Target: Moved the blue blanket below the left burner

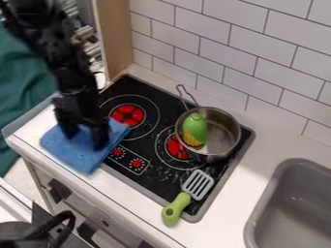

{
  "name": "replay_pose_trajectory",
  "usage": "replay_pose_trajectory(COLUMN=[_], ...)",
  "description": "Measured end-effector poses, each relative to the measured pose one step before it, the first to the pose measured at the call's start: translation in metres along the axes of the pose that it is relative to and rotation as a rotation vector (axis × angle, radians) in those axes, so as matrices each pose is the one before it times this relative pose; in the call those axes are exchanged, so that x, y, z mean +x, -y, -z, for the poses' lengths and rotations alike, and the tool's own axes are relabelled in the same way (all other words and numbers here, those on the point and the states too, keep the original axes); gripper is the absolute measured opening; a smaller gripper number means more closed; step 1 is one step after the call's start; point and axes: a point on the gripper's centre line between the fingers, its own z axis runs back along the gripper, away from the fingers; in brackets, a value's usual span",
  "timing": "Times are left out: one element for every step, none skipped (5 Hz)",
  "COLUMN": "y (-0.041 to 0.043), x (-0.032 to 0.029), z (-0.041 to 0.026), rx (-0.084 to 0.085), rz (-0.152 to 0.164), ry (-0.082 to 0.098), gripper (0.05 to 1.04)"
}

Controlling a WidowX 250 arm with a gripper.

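Note:
The black gripper (84, 137) is over the blue blanket (76, 154), its two fingers apart with blue cloth showing between them. Whether the fingertips touch the cloth, I cannot tell. The blanket lies at the counter's front left corner, and its right part overlaps the stove's edge, close beside the left burner (127, 115). Part of the cloth is hidden behind the gripper.
A metal pot (223, 128) holding a green and yellow corn toy (194, 130) stands on the right burner. A green-handled spatula (186, 196) lies across the stove's front right part. The grey sink (294, 208) is at the right. A tiled wall (226, 48) rises behind.

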Motion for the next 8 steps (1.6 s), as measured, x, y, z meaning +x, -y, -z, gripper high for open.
replay_pose_trajectory(y=[-0.00303, 0.00651, 0.00923, 0.0025, 0.00015, 0.00404, 0.00387, 0.003], x=[-0.00778, 0.00498, 0.00767, 0.01233, 0.00704, 0.00746, 0.0039, 0.00981], z=[0.00007, -0.0003, -0.00421, -0.01861, -0.01816, -0.01823, -0.01148, -0.0062], rx=[-0.003, -0.0227, -0.0041, 0.0116, 0.0156, 0.0248, 0.0134, 0.0064], rz=[0.0139, 0.0169, 0.0388, 0.0233, 0.0016, 0.0342, 0.0107, 0.0091], ry=[0.0063, 0.0247, -0.0027, 0.0473, 0.0292, 0.0112, 0.0049, 0.0055], gripper=[1.002, 1.002, 1.001, 1.001, 1.001, 1.001, 1.001, 1.001])
